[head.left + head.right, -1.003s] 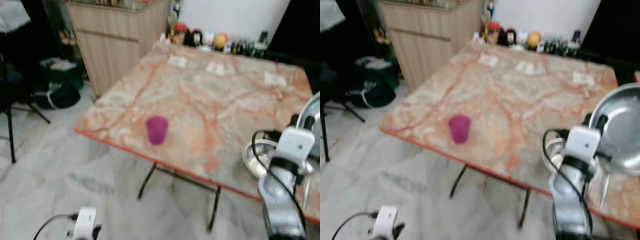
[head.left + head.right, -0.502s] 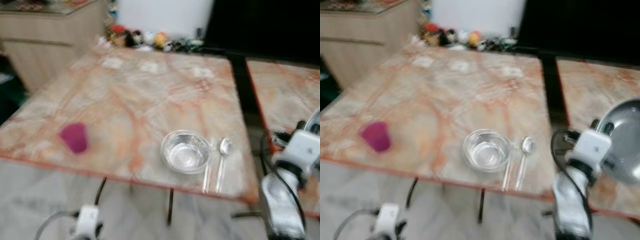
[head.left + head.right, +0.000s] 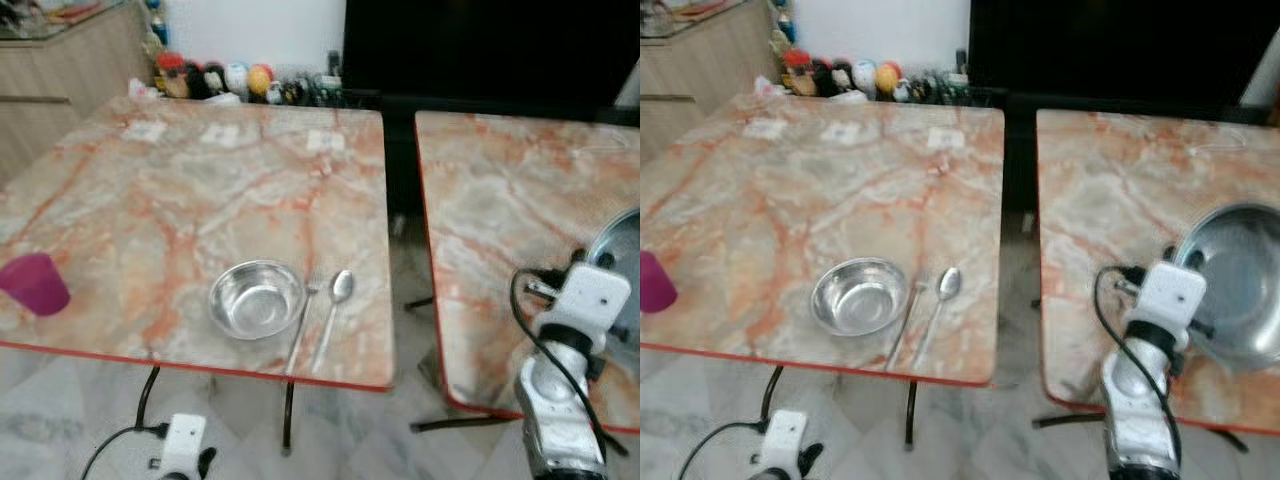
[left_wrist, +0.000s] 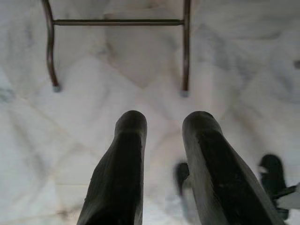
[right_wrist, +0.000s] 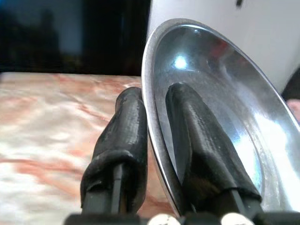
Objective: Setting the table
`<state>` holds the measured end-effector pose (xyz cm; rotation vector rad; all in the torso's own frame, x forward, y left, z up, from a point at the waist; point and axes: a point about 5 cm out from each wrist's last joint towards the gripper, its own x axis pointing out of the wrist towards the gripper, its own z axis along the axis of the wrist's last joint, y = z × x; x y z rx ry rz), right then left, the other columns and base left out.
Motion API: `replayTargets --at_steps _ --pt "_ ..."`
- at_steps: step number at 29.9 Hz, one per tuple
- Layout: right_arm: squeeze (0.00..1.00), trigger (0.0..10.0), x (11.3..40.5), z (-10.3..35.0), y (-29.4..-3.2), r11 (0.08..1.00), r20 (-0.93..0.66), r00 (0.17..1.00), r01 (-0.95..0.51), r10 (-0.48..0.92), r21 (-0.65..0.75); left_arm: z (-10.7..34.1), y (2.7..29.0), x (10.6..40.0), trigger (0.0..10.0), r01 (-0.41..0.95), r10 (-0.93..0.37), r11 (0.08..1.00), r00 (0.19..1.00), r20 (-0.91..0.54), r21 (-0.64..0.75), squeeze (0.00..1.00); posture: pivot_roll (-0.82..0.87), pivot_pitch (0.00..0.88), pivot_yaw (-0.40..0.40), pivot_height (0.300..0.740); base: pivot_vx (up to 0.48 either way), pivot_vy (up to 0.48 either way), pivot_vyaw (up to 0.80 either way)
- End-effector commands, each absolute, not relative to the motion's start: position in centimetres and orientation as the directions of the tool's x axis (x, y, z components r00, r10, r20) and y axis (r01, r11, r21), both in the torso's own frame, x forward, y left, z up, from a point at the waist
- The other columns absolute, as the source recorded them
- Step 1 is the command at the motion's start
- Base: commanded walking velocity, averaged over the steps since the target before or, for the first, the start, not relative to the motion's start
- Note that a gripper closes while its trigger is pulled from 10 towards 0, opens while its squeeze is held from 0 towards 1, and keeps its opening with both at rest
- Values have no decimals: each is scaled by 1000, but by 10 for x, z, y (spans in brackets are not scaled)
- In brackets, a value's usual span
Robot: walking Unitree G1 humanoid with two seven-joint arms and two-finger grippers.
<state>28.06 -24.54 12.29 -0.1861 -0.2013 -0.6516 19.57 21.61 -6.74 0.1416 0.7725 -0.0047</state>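
1. Your left table (image 3: 150, 180) is cream marble veined in orange, edged red.
2. At the frame's left edge, the cup (image 3: 34, 284) is magenta.
3. Lower centre, bowl (image 3: 256, 298), fork (image 3: 301, 320) and spoon (image 3: 333, 305) are shiny silver.
4. Your floor (image 4: 140, 65) is white-grey marble.

The purple cup (image 3: 654, 282) and the steel plate (image 3: 1238, 285) are cut off by picture edges.

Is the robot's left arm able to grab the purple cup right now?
Probably not yet. The left tool hangs low, pointing at the floor below the table's edge, while the purple cup stands on top near the left side. The table's edge blocks the cup, so the arm would first have to lift.
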Motion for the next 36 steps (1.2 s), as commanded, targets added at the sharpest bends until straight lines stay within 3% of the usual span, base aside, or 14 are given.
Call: replayTargets --at_steps 1,21,36 --pt "0 10000 286 131 -238 804 272 791 588 -548 -90 -67 225 193 10000 58 65 987 706 -706 149 0 62 0 -34 740 0 -405 0" --pt "0 10000 283 128 -244 783 261 771 617 -581 -77 -67 227 192 10000 49 67 988 706 -705 144 0 58 0 -34 740 0 -389 0" --pt "0 10000 278 118 -246 763 207 768 635 -606 -120 -67 226 192 10000 41 67 990 705 -706 135 0 49 8 -30 740 0 0 0"
